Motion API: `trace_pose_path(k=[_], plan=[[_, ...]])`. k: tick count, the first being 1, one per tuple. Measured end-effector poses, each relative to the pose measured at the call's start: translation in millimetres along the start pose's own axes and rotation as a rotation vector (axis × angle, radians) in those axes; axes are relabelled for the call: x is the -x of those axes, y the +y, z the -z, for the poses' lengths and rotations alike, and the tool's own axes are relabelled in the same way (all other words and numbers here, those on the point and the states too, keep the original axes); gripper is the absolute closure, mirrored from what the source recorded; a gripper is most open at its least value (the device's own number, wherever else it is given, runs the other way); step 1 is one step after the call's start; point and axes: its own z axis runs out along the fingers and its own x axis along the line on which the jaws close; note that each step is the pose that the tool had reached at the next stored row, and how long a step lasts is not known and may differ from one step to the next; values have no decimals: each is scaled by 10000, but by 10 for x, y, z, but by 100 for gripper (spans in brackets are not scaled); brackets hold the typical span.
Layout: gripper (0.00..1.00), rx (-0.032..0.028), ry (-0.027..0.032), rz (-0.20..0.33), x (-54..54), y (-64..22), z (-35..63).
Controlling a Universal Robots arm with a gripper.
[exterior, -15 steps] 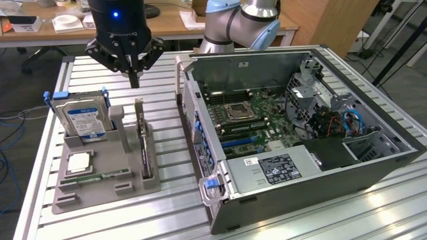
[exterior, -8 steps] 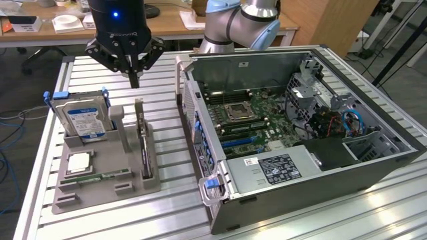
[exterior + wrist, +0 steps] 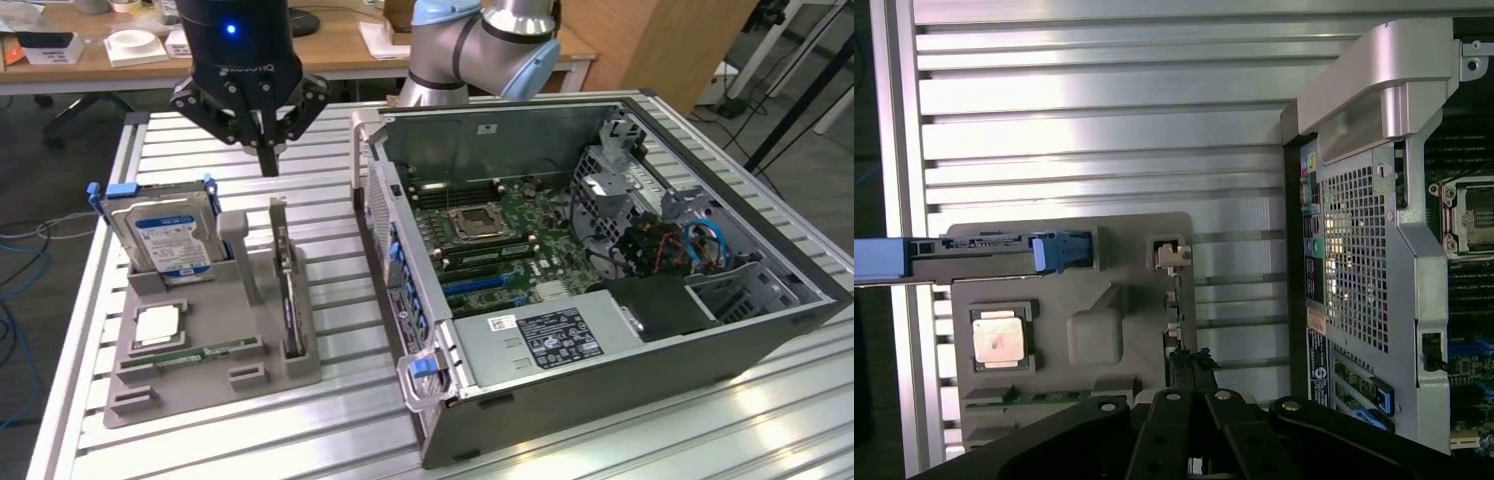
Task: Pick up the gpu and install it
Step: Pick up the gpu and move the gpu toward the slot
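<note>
The gpu (image 3: 287, 290) stands on its long edge in a slot of the grey holder (image 3: 254, 375) on the table, at the exterior view's left. From the wrist view I look down on the gpu (image 3: 1176, 330) as a thin dark strip with its metal bracket at one end. My gripper (image 3: 270, 158) hangs above the card, fingers pressed together and holding nothing. In the wrist view the gripper (image 3: 1192, 425) sits over the card's dark end. The open computer case (image 3: 747, 300) lies beside the holder, motherboard (image 3: 501, 245) exposed.
The holder also carries a silver hard drive with a blue label (image 3: 167, 235), a processor chip (image 3: 158, 322) and a thin memory stick (image 3: 200, 352). The case wall (image 3: 1364, 250) rises close to the holder. A desk with clutter (image 3: 134, 45) stands behind the table.
</note>
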Motion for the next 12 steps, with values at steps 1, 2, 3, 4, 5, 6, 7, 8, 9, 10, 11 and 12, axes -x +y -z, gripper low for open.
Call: trace_pose_path(k=[1, 2, 3, 4, 5, 6, 7, 8, 9, 10, 11, 12], plan=[[89, -7, 0, 0, 1, -8, 1], [89, -13, -1, 1, 3, -18, 1], [89, -19, -1, 1, 3, -30, 2], [89, -24, -1, 1, 4, -44, 2], [89, -29, -1, 1, 6, -59, 3], [89, -32, -2, 2, 7, -76, 3], [89, -38, -2, 1, 8, -93, 4], [89, -42, -3, 2, 9, -111, 5], [89, -46, -4, 1, 11, -128, 5], [89, -51, -3, 2, 12, -147, 6], [89, -55, -3, 2, 13, -164, 8], [89, -58, -3, 1, 15, -182, 8]])
